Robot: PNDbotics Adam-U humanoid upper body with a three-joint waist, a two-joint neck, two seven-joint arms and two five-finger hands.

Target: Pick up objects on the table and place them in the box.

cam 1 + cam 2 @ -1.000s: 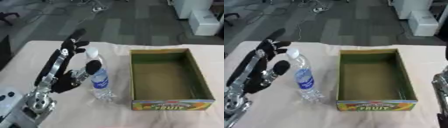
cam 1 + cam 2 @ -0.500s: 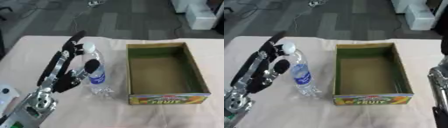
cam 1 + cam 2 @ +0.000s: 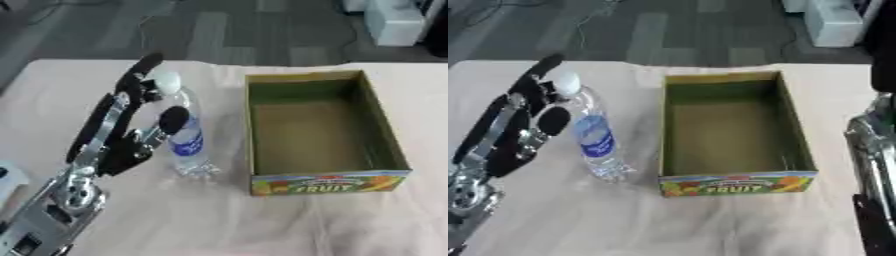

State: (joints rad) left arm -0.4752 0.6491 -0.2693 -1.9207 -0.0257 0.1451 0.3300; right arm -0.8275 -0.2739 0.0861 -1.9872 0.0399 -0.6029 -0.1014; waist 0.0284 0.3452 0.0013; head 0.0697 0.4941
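a clear water bottle point(image 3: 184, 132) with a white cap and a blue label stood upright on the bench point(image 3: 219, 220), left of centre in the frame, its cap toward the top and its base toward the bottom. the left robot hand point(image 3: 131, 117) came up from the lower left corner and lay along the bottle's left side, its long black fingers point(image 3: 140, 70) stretched straight up past the cap and its thumb tip clear of the bottle's body; the fingers were not curled round it. just right of the bottle stood the box point(image 3: 385, 145), an open cardboard fruit carton with a coloured front panel toward the bottom of the frame, nothing visible inside it. in the right eye view a silver and black part of the right arm point(image 3: 872, 150) showed at the right edge; its robot hand showed in part.
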